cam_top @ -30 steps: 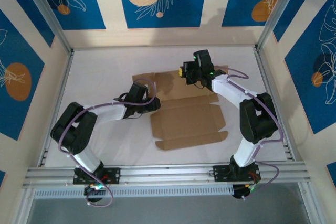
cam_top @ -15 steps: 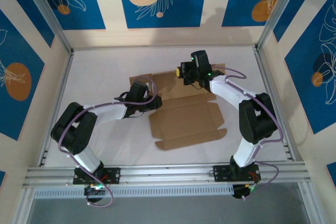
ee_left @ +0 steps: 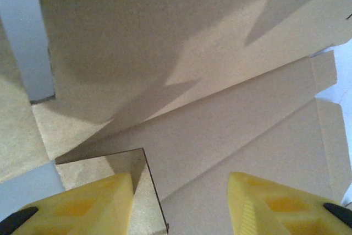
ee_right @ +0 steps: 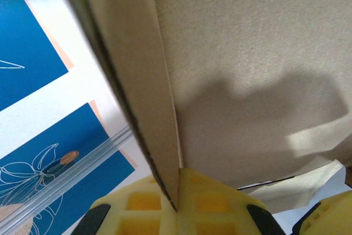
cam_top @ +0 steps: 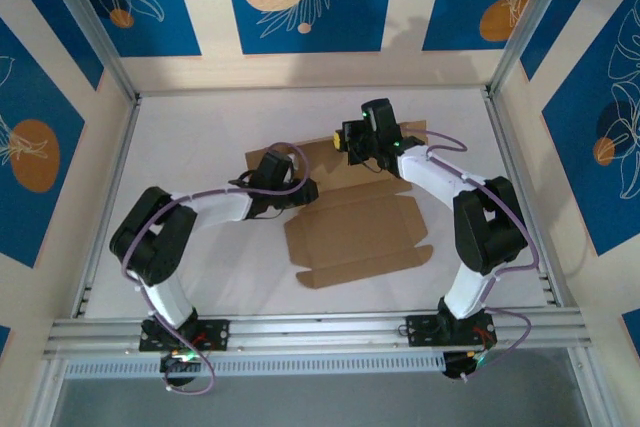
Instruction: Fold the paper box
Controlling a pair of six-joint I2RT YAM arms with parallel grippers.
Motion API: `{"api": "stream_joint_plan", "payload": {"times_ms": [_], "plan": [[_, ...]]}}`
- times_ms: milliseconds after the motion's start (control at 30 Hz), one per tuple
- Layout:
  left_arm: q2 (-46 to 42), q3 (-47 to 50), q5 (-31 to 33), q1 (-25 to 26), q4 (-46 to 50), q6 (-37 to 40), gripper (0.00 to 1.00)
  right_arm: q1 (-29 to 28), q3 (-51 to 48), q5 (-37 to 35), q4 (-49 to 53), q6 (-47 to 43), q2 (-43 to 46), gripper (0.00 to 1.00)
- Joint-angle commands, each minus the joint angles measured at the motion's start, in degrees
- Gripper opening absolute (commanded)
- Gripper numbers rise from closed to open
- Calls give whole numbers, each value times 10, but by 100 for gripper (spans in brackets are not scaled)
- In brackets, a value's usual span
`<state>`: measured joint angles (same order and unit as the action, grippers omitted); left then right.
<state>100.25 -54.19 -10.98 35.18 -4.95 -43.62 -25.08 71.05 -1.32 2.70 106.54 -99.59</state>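
Right claw [ee_right: 177, 201] pinches the paper box [cam_top: 355, 232] by its raised far flap; left claw [ee_left: 181, 205], spread, hangs over the box's left edge.

Paper box [cam_top: 355, 232]: on the table [cam_top: 200, 127], centre, slightly right of middle. Near panel flat, toward the table's near edge; far panel raised behind it.
Left end effector [cam_top: 300, 192]: at the box's left side, beside the fold between the two panels, fingers apart above a corner flap.
Right end effector [cam_top: 352, 139]: behind the box, at the far panel's upper edge, clamped on that edge.
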Motion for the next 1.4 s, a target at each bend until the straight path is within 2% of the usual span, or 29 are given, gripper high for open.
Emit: {"api": "stream_joint_plan", "payload": {"times_ms": [0,400,700,1100,1367], "plan": [[19,-15,-9,8,4,8,49,-5,-11,8,6,-1,-2,0],[52,-20,29,29,25,24,49,-11,-13,10,8,-8,-6,0],[76,-43,109,67,104,60,48,-12,-22,9,4,-7,-1,0],[104,-14,184,94,100,128,48,-4,-22,23,2,-20,15,0],[131,-10,182,103,89,136,48,0,-26,30,2,-22,22,0]]}}
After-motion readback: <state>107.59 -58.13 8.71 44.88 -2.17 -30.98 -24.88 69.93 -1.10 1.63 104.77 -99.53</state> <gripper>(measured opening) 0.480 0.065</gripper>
